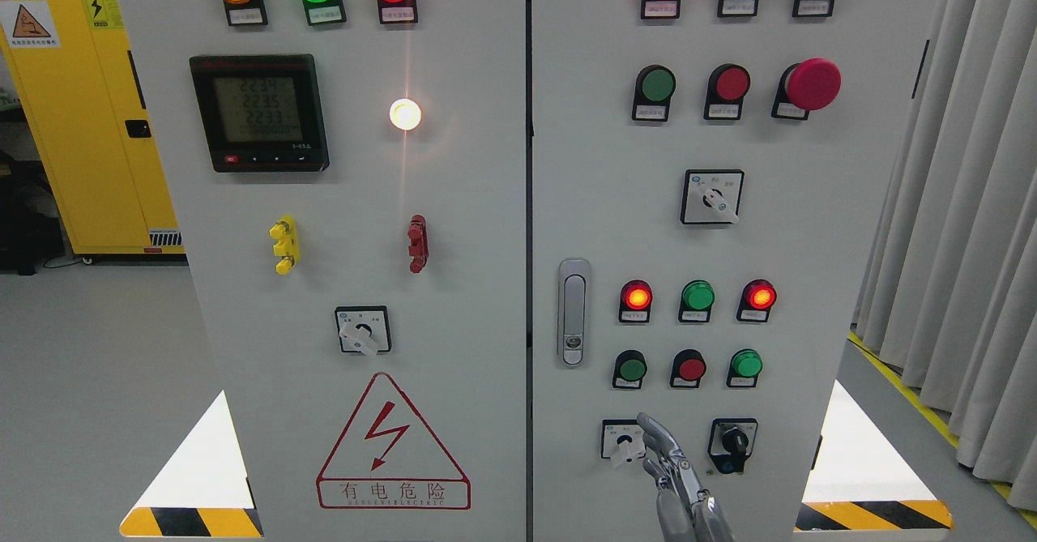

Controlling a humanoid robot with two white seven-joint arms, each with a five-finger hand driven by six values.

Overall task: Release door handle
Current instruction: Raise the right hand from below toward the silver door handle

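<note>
Grey electrical cabinet (454,299) with two closed doors fills the view; a dark seam runs down the middle between them. A yellow safety cabinet (81,121) stands behind at the left, pale curtains (964,202) hang at the right. Left door: a red-outlined lightning warning triangle (393,445) low down, a digital meter (259,113) with lit readout above, three lit lamps along the top edge. Right door: rows of red and green indicator lamps and push buttons, and a red mushroom emergency stop button (812,84) near the upper right. The door handle (573,312), a narrow upright metal swing handle lying flush in its recess, sits at the left edge of the right door, just beside the seam. Right hand (676,477) rises from the bottom edge, right of the middle, well below the handle and clear of it; its metal fingers (658,437) are loosely extended, gripping nothing, one tip just beside a white-knobbed selector switch (624,442).
</note>
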